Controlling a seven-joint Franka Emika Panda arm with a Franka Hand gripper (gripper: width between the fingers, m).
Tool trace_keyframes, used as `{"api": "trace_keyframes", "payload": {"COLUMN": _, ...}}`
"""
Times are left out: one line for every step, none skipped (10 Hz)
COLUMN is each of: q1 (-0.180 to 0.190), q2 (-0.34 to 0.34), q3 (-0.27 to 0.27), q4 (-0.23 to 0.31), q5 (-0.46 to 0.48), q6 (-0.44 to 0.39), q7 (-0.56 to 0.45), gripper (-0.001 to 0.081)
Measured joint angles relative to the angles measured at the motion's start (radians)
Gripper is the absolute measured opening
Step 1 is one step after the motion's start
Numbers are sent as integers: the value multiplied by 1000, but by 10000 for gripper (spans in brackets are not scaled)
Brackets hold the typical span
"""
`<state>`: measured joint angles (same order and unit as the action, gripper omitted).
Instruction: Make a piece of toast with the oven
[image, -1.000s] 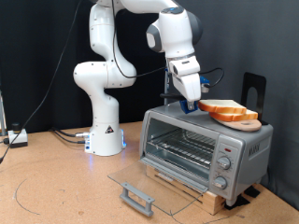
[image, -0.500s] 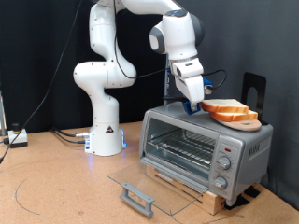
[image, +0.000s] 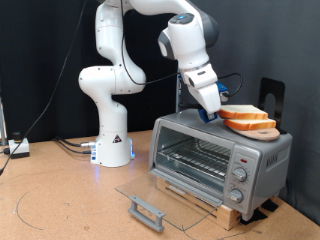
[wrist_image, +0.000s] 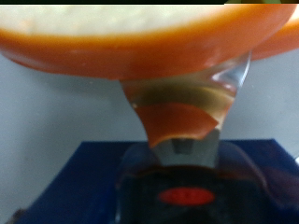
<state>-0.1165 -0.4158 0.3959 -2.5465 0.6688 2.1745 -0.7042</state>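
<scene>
Nearest in the exterior view, the oven (image: 215, 160) has its glass door (image: 160, 196) folded flat onto the bench (image: 60, 200), bar handle (image: 146, 211) foremost, and the wire rack inside is bare. On the oven's roof, toward the exterior view's right, two bread slices lie stacked; the upper one, the piece of toast (image: 244, 115), lies roughly flat with its broad face up. The gripper (image: 211, 112) is tilted down at the left edge of the stack, so the toast lies just to the exterior view's right of the jaws, edge-on to them. In the wrist view an orange crust fills the upper picture, with the metal blade of a held tool right under it. The jaws are closed on the tool, not on the crust. Farthest back stands the arm's white base (image: 112, 148)
</scene>
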Motion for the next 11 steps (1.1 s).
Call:
{"api": "trace_keyframes", "payload": {"q1": 0, "q2": 0, "q3": -15, "q4": 3, "q5": 16, "q6": -16, "q7": -28, "gripper": 404}}
{"api": "trace_keyframes", "payload": {"q1": -1, "q2": 0, "q3": -24, "q4": 3, "q5": 27, "q6": -18, "q7": -38, "gripper": 404}}
{"api": "trace_keyframes", "payload": {"q1": -2, "q2": 1, "q3": -33, "q4": 4, "q5": 33, "q6": -23, "q7": -40, "gripper": 404}}
{"api": "trace_keyframes", "payload": {"q1": -3, "q2": 2, "q3": -45, "q4": 7, "q5": 38, "q6": -32, "q7": -40, "gripper": 404}}
{"api": "trace_keyframes", "payload": {"q1": -6, "q2": 4, "q3": -57, "q4": 12, "q5": 46, "q6": -43, "q7": -40, "gripper": 404}}
{"api": "trace_keyframes", "payload": {"q1": -8, "q2": 4, "q3": -71, "q4": 16, "q5": 62, "q6": -46, "q7": -38, "gripper": 404}}
{"api": "trace_keyframes", "payload": {"q1": -11, "q2": 4, "q3": -84, "q4": 19, "q5": 87, "q6": -44, "q7": -38, "gripper": 404}}
{"api": "trace_keyframes", "payload": {"q1": -13, "q2": 3, "q3": -95, "q4": 22, "q5": 106, "q6": -36, "q7": -42, "gripper": 404}}
{"api": "trace_keyframes", "payload": {"q1": -13, "q2": 1, "q3": -110, "q4": 24, "q5": 118, "q6": -34, "q7": -58, "gripper": 404}}
{"api": "trace_keyframes", "payload": {"q1": -15, "q2": -4, "q3": -124, "q4": 26, "q5": 120, "q6": -35, "q7": -73, "gripper": 404}}
{"api": "trace_keyframes", "payload": {"q1": -26, "q2": -11, "q3": -121, "q4": 24, "q5": 81, "q6": -1, "q7": -53, "gripper": 404}}
